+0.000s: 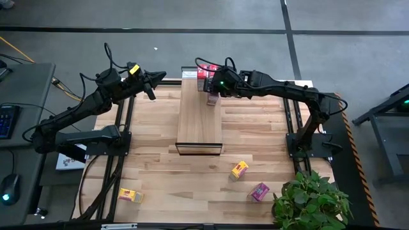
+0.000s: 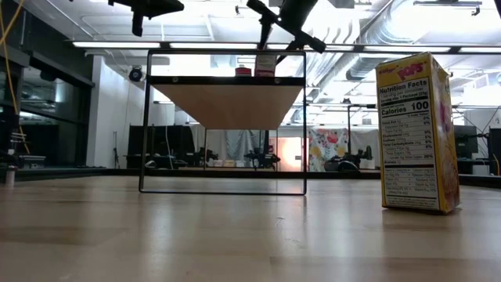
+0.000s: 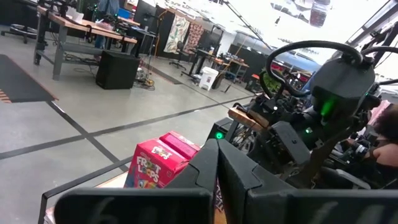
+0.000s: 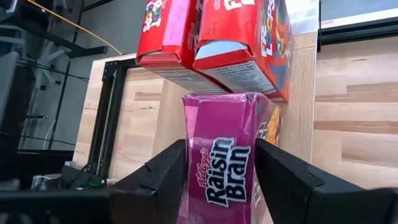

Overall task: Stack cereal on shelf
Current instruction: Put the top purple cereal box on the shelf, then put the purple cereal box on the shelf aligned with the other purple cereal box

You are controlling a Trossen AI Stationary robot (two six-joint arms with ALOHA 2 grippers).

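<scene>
The shelf [image 1: 199, 118] stands mid-table with its light wood top panel up. Two red cereal boxes [image 1: 203, 73] sit side by side at its far end and show in the right wrist view [image 4: 211, 37]. My right gripper [image 1: 215, 94] is over the panel just in front of them, opening around a magenta cereal box [image 4: 225, 165]. In the low view that box [image 2: 264, 64] stands upright on the panel. My left gripper [image 1: 151, 85] hovers off the shelf's far left corner, shut and empty. A yellow box [image 1: 239, 169], a magenta box [image 1: 259, 191] and another yellow box [image 1: 130, 195] lie on the tabletop. My right gripper has the magenta box between its two fingers [image 4: 163, 174], one on each broad face of the upper part [image 4: 205, 134]. The fingers come from above, slanting in from the table's right. The box is upright, with its bottom end [image 2: 264, 74] on the shelf's top panel.
The near half of the shelf panel [image 1: 199, 131] is bare. A potted plant [image 1: 312, 201] stands at the table's near right corner. In the low view a yellow box [image 2: 415, 133] stands close to the camera, right of the shelf frame [image 2: 223, 188].
</scene>
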